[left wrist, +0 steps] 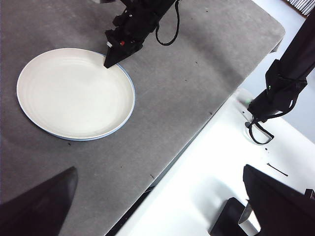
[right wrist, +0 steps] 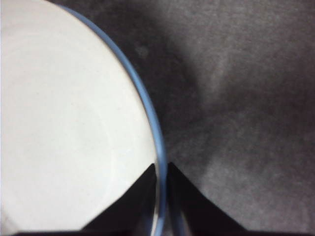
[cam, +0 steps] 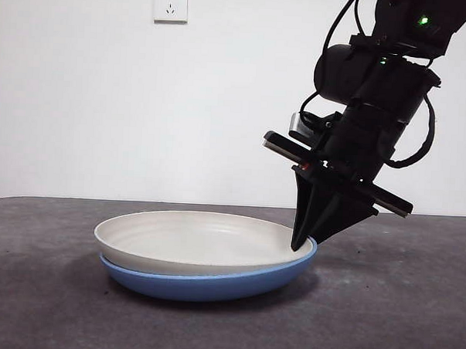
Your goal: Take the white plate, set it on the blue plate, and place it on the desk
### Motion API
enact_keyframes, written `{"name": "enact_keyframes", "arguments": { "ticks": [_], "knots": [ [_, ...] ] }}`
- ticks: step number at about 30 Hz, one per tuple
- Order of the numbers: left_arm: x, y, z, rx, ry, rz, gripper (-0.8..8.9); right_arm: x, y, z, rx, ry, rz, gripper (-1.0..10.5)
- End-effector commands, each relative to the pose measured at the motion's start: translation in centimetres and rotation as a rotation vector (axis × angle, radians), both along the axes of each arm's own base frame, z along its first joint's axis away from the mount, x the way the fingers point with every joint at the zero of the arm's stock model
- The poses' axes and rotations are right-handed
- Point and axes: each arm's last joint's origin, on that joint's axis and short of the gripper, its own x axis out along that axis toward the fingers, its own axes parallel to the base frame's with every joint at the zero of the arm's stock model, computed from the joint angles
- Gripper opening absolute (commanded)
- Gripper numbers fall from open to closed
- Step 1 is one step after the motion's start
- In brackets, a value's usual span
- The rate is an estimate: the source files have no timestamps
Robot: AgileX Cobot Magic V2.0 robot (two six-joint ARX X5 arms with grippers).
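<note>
Two plates sit stacked for me: the white plate lies tilted in the blue plate on the tabletop. Most of the blue one is hidden; I see only its rim and underside. My right hand pinches both rims at one edge, jaws nearly shut. My left hand hangs open, well away.

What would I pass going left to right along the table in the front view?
Bare desk → white plate tilted in the blue plate → right hand at their right rim → bare desk again.
</note>
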Motion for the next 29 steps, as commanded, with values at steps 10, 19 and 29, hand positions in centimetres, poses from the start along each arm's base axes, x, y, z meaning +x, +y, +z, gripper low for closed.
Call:
{"name": "enact_keyframes", "arguments": {
  "ticks": [10,19,29],
  "knots": [
    [0.1,-0.1,0.3,-0.008,-0.017,-0.002,6.56,0.2,0.3,1.0,0.004,-0.045,0.020,5.6],
    [0.1,-0.1,0.3,-0.008,-0.017,-0.002,6.56,-1.6,-0.6,6.2,0.067,-0.180,0.023,7.0],
    [0.1,-0.1,0.4,-0.012,-0.024,-0.002,6.56,-7.7,-3.6,13.8,0.101,-0.360,0.103,7.0]
  ]
}}
